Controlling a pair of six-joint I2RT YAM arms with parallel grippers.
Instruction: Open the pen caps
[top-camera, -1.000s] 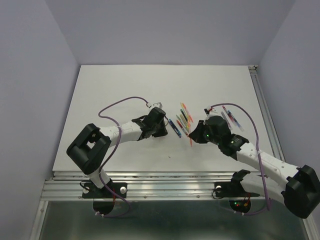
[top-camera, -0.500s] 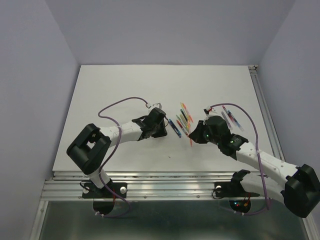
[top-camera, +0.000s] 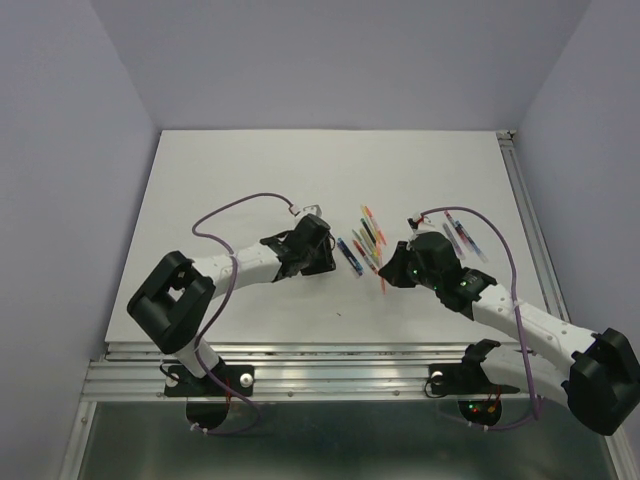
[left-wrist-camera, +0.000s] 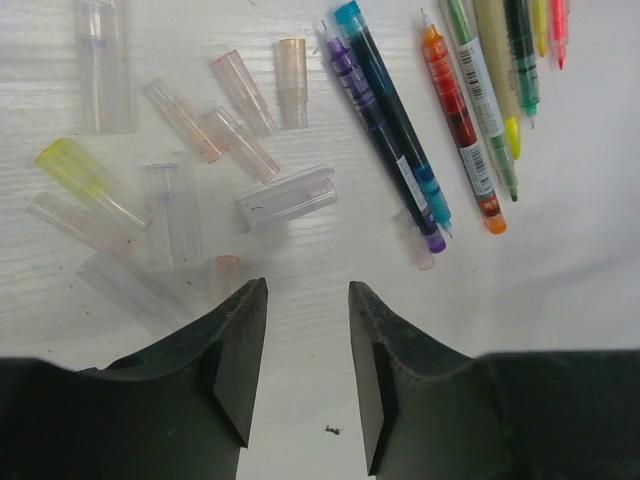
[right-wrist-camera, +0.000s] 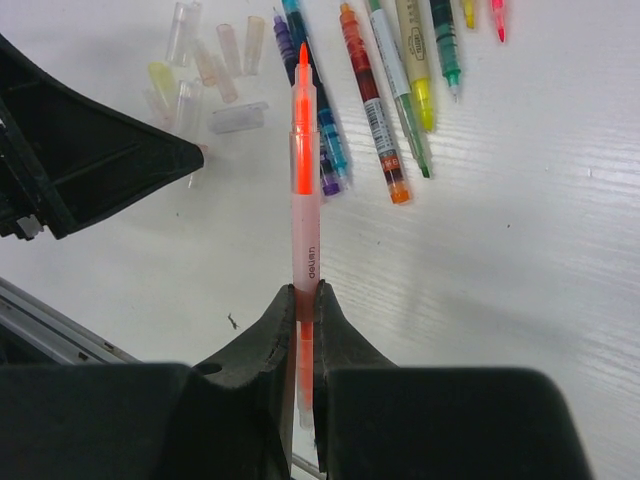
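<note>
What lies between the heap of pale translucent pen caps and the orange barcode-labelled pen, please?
Left wrist view: a thin purple pen and a thin teal-blue pen, side by side.

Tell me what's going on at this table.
Two robot arms are taking caps off pens. The right hand grips an orange pen, its tip bare, above the table. The left hand hangs open and empty over the scattered loose caps. The other pens lie side by side next to them.
</note>
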